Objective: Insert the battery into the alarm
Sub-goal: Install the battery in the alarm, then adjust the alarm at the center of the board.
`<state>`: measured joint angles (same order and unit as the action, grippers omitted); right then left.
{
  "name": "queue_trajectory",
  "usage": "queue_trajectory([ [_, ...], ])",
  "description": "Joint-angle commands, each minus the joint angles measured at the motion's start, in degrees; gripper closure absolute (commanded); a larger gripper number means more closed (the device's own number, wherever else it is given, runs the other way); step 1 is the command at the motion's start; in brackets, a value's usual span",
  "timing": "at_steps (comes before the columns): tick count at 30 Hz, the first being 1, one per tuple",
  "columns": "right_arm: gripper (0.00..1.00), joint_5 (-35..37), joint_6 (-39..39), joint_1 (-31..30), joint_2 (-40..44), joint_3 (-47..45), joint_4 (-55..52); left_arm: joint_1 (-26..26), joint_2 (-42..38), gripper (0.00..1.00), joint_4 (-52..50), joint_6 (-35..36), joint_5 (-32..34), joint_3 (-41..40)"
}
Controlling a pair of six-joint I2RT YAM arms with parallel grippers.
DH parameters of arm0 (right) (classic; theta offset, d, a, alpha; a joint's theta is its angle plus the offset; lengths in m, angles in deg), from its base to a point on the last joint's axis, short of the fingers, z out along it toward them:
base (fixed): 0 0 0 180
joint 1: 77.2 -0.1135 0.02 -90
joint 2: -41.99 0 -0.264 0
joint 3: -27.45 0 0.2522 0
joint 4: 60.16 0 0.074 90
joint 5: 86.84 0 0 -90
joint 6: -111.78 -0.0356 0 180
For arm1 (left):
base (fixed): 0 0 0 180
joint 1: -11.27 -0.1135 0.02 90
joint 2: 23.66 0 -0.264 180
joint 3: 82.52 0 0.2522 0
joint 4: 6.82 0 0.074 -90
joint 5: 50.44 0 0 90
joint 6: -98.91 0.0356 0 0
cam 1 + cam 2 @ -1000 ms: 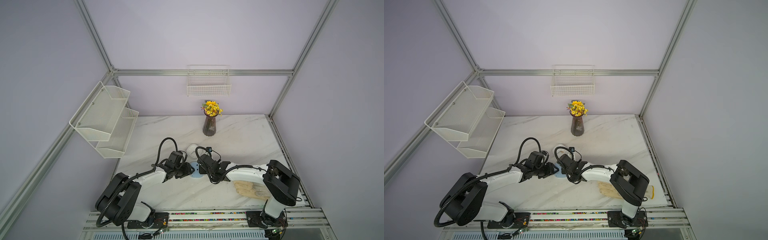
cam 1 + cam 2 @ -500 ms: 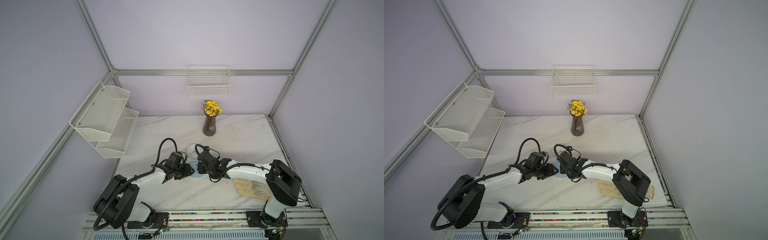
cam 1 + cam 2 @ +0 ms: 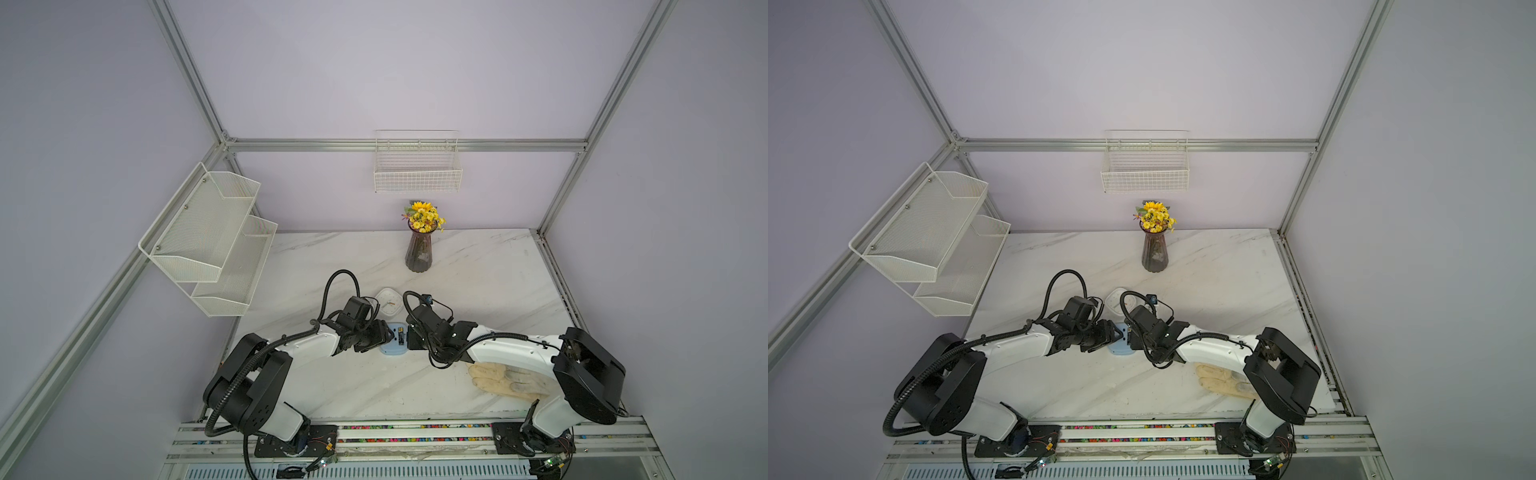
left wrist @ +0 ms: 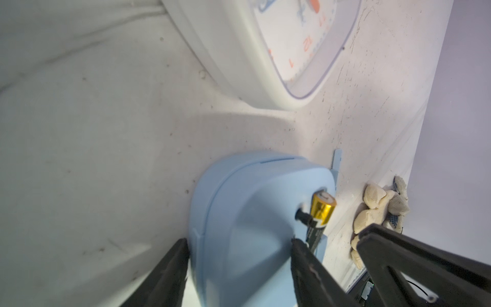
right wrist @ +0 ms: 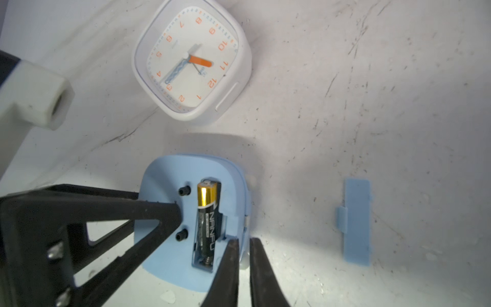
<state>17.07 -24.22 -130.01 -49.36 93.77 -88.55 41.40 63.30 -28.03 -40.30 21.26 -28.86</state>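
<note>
Lying face down near the mid of the table (image 3: pixel 478 282) is the alarm (image 5: pixel 167 178), btwn the 2 grippers. It's light blue w/ round corners, back side up. The back has 2 small black knobs (image 5: pixel 184 190) & 1 long slot (image 5: pixel 204 261). The battery (image 5: pixel 208 218) lies in that slot. It's black w/ a gold far end & white letters NANFU. In the left wrist view the gold end looks to stick up a bit above the back.

The left gripper (image 4: pixel 239 240) is open, fingers wide apart: 1 finger beside the alarm's edge, the other over its back right by the battery. Can't tell if they touch it.

The right gripper (image 5: pixel 244 240) is almost closed, just a thin gap. Its tips sit at the alarm's edge, beside the slot. Can't tell if they pinch the rim.

Count:
- 1 alarm, 1 battery.
- 1 blue slot cover (image 5: pixel 357 220), flat on the table, apart from the alarm.
- 1 white clock (image 3: pixel 390 301), face up, just far of the alarm.
- 2 pale gloves (image 3: pixel 507 378), near right, partly under the right arm (image 3: pixel 511 349).
- 1 dark vase (image 3: pixel 419 253) w/ yellow flowers (image 3: pixel 424 214), far mid.
- 2 white wire holders on the walls: 1 basket (image 3: pixel 417 178) far, 1 two-step rack (image 3: pixel 208 241) left.
</note>
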Motion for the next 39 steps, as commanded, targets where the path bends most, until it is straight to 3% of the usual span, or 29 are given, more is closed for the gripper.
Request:
queue_trajectory([
  [1,0.86,1.5,-1.49,0.75,1.34,-0.82,-0.34,0.7,2.07,0.38,3.24,1.47,-1.51,2.61],
  [12,0.86,-5.66,-0.82,9.85,2.32,-4.19,3.56,3.62,7.33,0.38,6.22,4.65,-3.26,8.01],
  [17,0.85,-8.46,0.77,14.17,0.12,-1.74,5.65,3.71,2.89,0.33,6.06,3.67,0.82,6.65],
  [24,0.85,-13.14,2.13,16.43,-7.03,3.5,8.69,4.85,-10.04,0.24,5.91,-5.04,6.33,-2.66],
  [29,0.86,-15.74,3.08,16.43,-11.3,5.26,9.99,9.91,-16.38,0.21,7.68,-12.8,10.41,-8.26],
  [33,0.87,-17.16,3.03,16.36,-12.45,4.67,10.48,12.66,-16.98,0.21,13.03,-17.33,11.69,-11.19],
  [39,0.87,-18.03,2.78,15.67,-10.35,0.96,11.54,13.48,-11.38,0.21,17.72,-18.41,8.9,-10.09],
])
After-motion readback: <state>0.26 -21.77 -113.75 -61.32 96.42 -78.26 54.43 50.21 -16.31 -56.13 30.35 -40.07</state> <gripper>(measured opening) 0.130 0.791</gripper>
